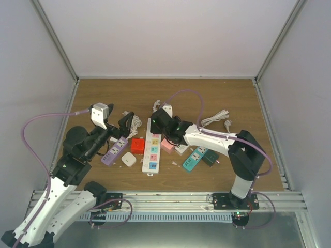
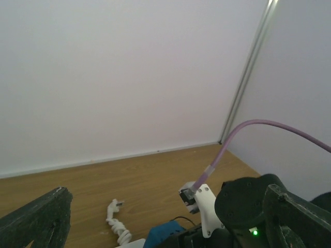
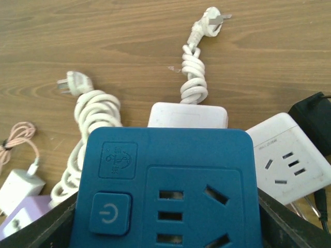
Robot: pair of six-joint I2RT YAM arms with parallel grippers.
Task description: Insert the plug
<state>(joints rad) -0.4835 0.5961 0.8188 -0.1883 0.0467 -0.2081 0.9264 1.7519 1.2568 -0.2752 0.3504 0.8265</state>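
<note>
square matte-blue socket block [image 3: 168, 175] in right gripper [image 3: 168, 225]

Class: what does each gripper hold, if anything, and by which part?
The right gripper clamps the blue socket block by its two opposite sides. The left gripper is open and holds nothing.

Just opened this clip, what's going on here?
The right gripper appears clamped on a blue socket block, with its fingers flanking both sides, over the cluster of power strips mid-table. The left gripper hangs open and empty near the purple power strip. No plug is held or inserted yet. The coiled white cords with their plugs lie loose on the wooden table.
</note>
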